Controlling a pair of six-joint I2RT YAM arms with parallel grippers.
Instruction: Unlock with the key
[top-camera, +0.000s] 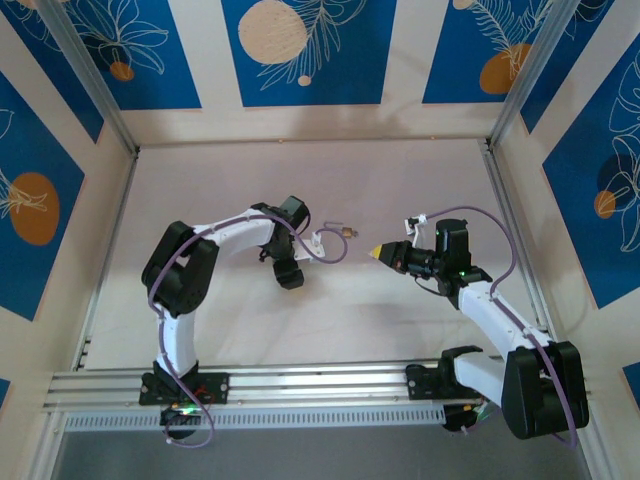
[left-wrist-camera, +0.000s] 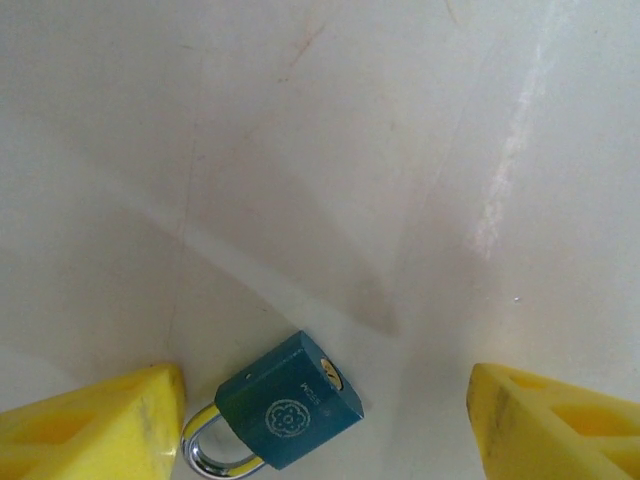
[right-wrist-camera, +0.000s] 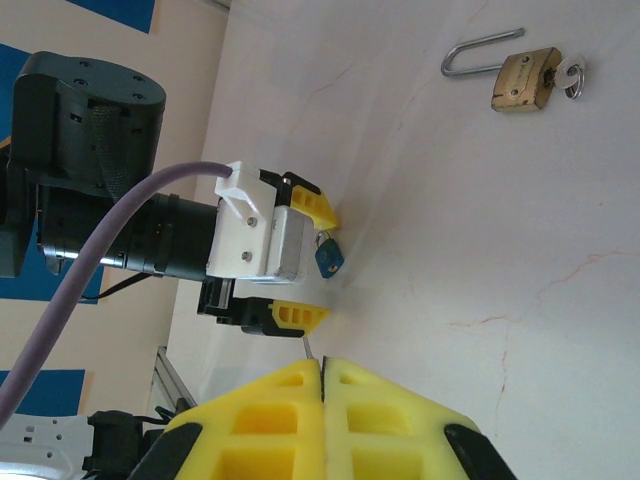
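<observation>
Left wrist view gives me a blue padlock (left-wrist-camera: 288, 415) on the desk (left-wrist-camera: 400, 150) between the wide-open fingers (left-wrist-camera: 100, 425) of the left gripper (top-camera: 318, 240). Right wrist view adds a brass padlock (right-wrist-camera: 522, 80), key (right-wrist-camera: 572, 76) in it, well beyond. My right gripper (right-wrist-camera: 322, 365) is closed, empty.

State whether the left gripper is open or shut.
Open: the left gripper has its yellow fingers wide apart, the blue padlock lying between them.
</observation>
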